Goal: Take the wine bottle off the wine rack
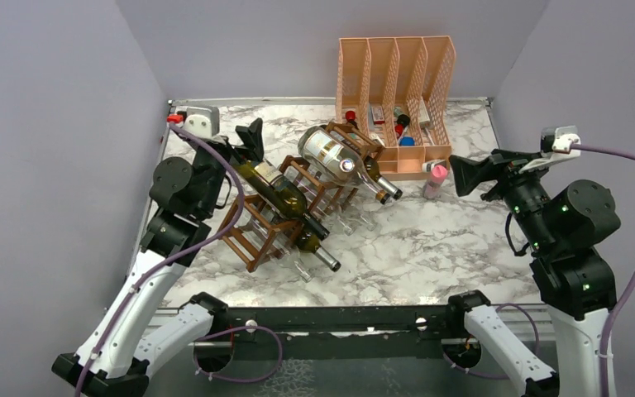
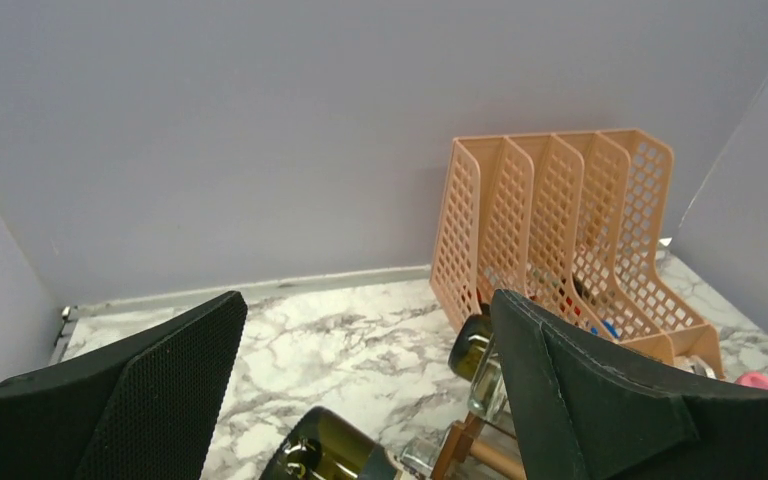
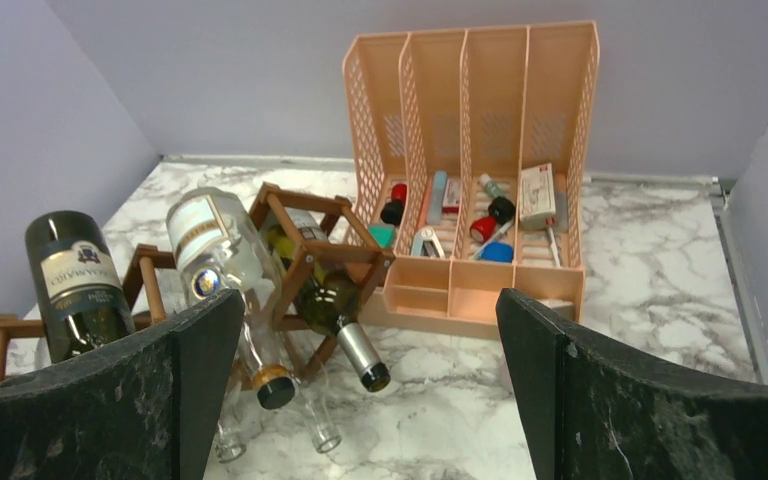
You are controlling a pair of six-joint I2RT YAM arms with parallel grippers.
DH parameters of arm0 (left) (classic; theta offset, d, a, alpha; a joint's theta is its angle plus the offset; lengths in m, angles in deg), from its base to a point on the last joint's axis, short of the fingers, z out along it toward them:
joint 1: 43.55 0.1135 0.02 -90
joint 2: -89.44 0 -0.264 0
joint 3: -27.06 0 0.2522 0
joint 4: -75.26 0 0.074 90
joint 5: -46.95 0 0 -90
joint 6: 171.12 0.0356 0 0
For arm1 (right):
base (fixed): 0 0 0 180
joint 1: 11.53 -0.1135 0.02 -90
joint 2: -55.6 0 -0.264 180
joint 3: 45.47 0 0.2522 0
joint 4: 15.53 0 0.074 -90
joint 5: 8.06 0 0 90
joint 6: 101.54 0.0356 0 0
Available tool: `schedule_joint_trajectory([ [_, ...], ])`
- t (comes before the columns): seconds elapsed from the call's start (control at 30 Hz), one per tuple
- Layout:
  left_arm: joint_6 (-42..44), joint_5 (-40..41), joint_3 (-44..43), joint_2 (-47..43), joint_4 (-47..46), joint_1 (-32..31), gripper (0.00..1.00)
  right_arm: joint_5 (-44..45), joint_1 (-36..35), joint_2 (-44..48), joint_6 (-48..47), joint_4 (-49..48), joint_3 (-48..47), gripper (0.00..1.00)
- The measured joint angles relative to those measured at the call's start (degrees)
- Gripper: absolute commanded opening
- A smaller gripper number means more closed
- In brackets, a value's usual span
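Note:
The brown wooden wine rack [image 1: 274,227] lies across the left middle of the marble table. A dark green wine bottle [image 1: 285,198] rests on its left part, neck toward me. A clear bottle with a white label [image 1: 329,153] and a green bottle [image 1: 376,178] rest on its right part. My left gripper [image 1: 248,141] is open and empty, just behind the dark green bottle's base [image 2: 320,450]. My right gripper [image 1: 467,174] is open and empty, apart to the right of the rack [image 3: 310,235]. The bottles also show in the right wrist view: dark green [image 3: 75,285], clear [image 3: 220,260], green [image 3: 330,300].
A peach mesh file organiser [image 1: 397,74] with small items stands at the back, close behind the rack's right end. A small pink bottle [image 1: 436,178] stands by its front right corner. Empty clear bottles [image 3: 325,420] lie under the rack. Grey walls enclose the table.

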Motion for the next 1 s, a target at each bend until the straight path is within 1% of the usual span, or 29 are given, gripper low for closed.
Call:
schedule_joint_trajectory([
  [0.2,-1.49,-0.04,6.71,0.0,-3.72,1.42,0.99,-1.05,1.49,0.33,1.42,2.38,3.93,1.0],
  [0.43,-2.97,-0.72,11.28,-0.02,-7.89,2.64,0.99,-3.96,2.6,-1.25,2.45,5.62,6.01,1.0],
  [0.7,-4.28,-2.38,12.7,-1.79,-11.69,3.15,0.99,-14.01,3.15,-8.13,3.26,6.69,4.17,1.0],
  [0.87,-5.09,-2.56,12.83,-3.96,-13.92,3.48,0.99,-21.31,3.23,-13.42,5.64,6.64,1.01,1.0],
  [1.0,-5.49,-2.58,12.92,-4.79,-15.56,3.67,0.99,-25.2,3.23,-15.12,7.87,6.6,-0.63,1.0],
])
